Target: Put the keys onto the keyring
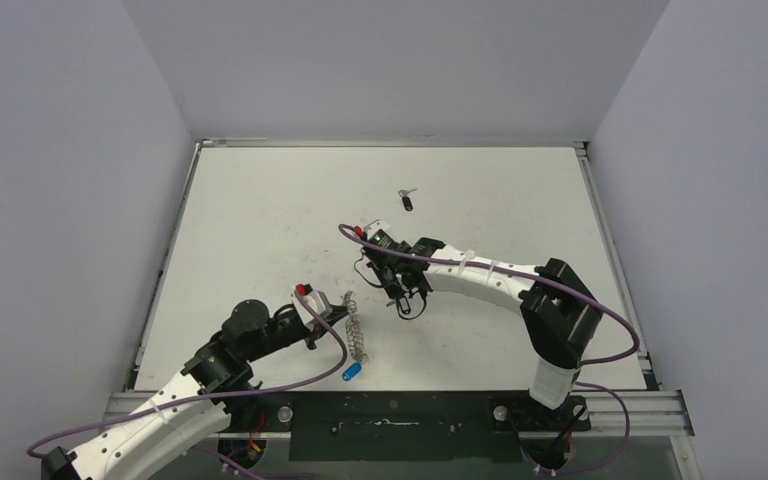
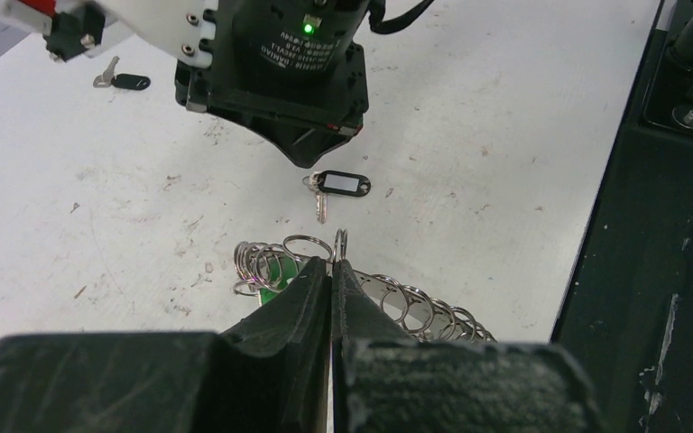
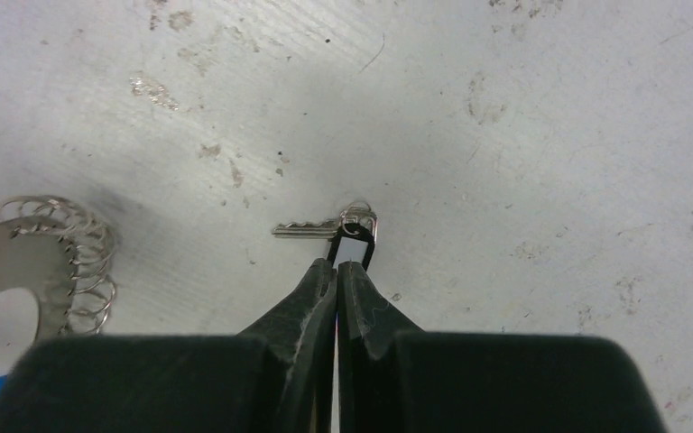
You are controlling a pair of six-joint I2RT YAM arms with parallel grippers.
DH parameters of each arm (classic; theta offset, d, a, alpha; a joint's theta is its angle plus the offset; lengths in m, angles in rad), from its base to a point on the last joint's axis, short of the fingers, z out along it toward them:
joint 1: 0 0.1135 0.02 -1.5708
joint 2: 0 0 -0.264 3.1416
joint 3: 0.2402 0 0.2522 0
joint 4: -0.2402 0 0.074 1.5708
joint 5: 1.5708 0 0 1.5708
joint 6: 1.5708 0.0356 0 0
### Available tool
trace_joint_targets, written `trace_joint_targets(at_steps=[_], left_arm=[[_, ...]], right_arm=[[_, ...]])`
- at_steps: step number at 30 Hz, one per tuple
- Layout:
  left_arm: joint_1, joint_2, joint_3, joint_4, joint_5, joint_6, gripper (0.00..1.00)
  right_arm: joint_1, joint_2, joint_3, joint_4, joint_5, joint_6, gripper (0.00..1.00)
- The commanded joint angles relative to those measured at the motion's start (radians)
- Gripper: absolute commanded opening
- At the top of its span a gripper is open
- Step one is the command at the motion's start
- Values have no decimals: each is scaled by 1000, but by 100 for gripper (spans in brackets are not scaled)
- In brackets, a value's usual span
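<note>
The keyring [image 1: 356, 336] is held up off the table near the table's front, a flat silvery ring rimmed with small loops. My left gripper [image 1: 338, 312] is shut on one upright loop of it [image 2: 339, 245]; the ring's rim [image 2: 415, 302] curves away to the right. One key with a black tag [image 3: 354, 242] lies on the table right at the tips of my right gripper [image 3: 337, 264], which is shut; I cannot tell whether the tag's end is pinched. This key also shows in the left wrist view [image 2: 341, 185]. A second black-headed key [image 1: 407, 200] lies farther back.
A blue-headed key [image 1: 352, 372] lies by the front edge, right of the left arm. A green tag [image 2: 276, 271] hangs among the ring's loops. The right gripper's body [image 2: 275, 63] hangs close above the black-tagged key. Dark rails [image 1: 390, 412] line the table's front.
</note>
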Motion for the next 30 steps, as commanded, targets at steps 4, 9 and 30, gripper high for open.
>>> trace_joint_targets(at_steps=[4, 9, 30], left_arm=[[1, -13, 2, 75, -24, -41, 0], [1, -14, -2, 76, -24, -44, 0], [1, -21, -8, 81, -26, -45, 0]], right_arm=[[-13, -69, -38, 67, -74, -66, 0], [-12, 5, 25, 10, -31, -33, 25], [-24, 184, 118, -71, 30, 36, 22]])
